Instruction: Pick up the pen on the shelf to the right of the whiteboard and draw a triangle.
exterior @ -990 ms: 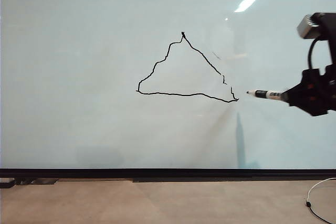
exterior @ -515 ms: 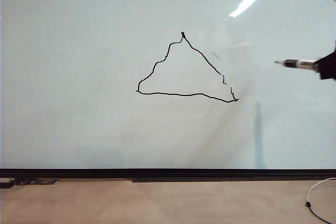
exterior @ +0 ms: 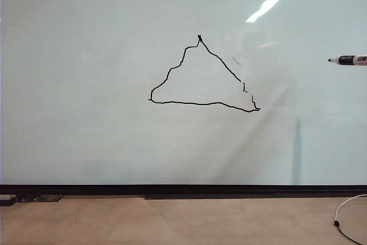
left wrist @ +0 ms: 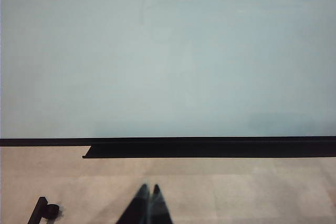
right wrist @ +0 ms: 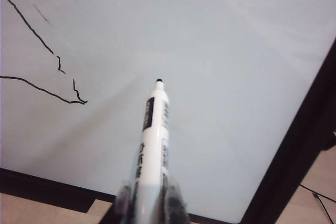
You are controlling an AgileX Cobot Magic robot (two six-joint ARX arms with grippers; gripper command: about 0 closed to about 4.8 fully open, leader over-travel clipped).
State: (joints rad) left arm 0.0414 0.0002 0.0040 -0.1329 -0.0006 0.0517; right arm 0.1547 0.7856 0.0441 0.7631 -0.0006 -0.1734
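Exterior view – whiteboard (exterior: pixel 86 84): fills nearly whole view, black strip along lower edge, ceiling light reflected at upper right.
Exterior view – triangle (exterior: pixel 200 76): wobbly black outline, peaked top, small break on right side near lower corner.
Exterior view – pen (exterior: pixel 348 59): poking in level from right edge, dark tip toward board centre, well apart from triangle.
Exterior view – cable (exterior: pixel 347 216): thin, looped on floor, lower right.
Left wrist view – left gripper (left wrist: pixel 148 205): fingertips pressed together, empty, low over floor, facing board's black strip.
Right wrist view – right gripper (right wrist: pixel 147 203): fingers clamped on pen (right wrist: pixel 153 135) barrel; tip off the board, well to the right of triangle's (right wrist: pixel 58 72) lower right corner.
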